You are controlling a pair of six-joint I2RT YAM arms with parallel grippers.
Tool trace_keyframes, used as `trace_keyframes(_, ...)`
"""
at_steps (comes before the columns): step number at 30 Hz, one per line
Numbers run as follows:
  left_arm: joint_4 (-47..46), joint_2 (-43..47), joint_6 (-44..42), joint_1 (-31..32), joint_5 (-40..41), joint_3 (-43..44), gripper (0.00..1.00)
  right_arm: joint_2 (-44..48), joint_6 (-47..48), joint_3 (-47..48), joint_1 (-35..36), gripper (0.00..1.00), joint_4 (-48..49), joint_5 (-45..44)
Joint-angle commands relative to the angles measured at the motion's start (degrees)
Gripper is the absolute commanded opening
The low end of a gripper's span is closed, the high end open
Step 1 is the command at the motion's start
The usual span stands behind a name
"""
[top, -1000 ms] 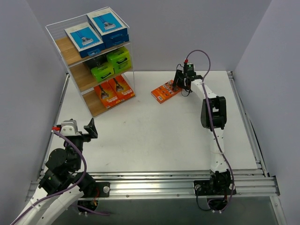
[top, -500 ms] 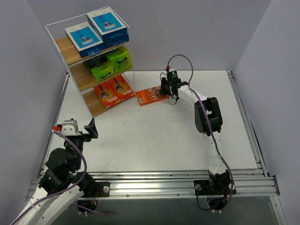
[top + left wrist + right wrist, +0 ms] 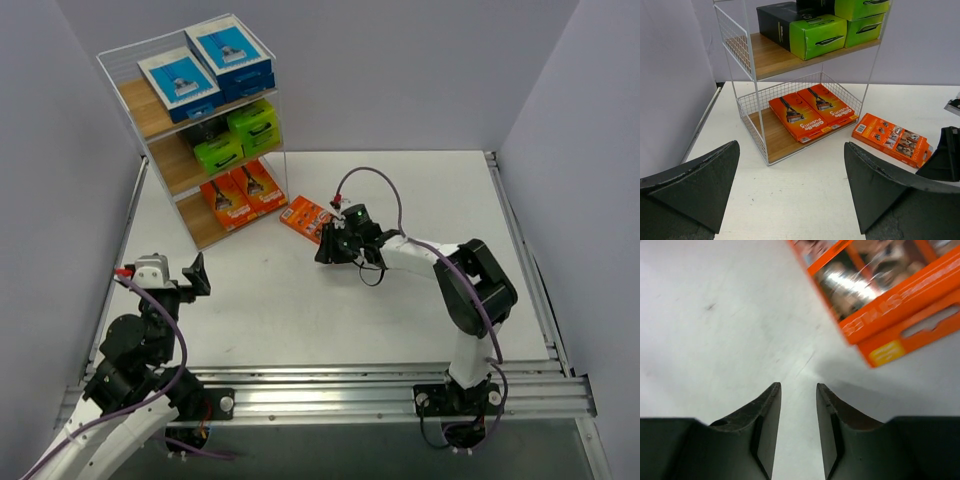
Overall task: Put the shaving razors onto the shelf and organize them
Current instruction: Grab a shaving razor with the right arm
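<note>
The right gripper [image 3: 797, 386] sits low over the table [image 3: 300, 310], its fingers close together with only a slim gap and nothing between them. The loose orange razor pack [image 3: 880, 295] lies flat just beyond its tips, off to one side and not touching them, near the foot of the shelf [image 3: 140, 105]. The left gripper [image 3: 791, 146] hangs wide open and empty, well apart from that pack.
</note>
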State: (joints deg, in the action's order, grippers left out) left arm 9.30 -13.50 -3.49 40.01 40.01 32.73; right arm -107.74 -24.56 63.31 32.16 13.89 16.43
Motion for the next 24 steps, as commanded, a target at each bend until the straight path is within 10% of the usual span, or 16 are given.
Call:
trace_keyframes(1,-0.16,-0.65,0.23,-0.37,-0.72,2.42,0.94,9.11,-3.75,-4.41,-1.31,0.33,8.61,6.34)
trace_keyframes(9,-0.16,-0.92,0.23,-0.37,-1.07,2.34,0.94,11.42,-1.99,-3.02,-7.90,0.52,5.36,6.60)
trace_keyframes(24,-0.25,-2.32,1.11,-0.28,-3.09,2.16,0.94,-5.71,4.69,8.23,-17.04,0.47,6.14,15.64)
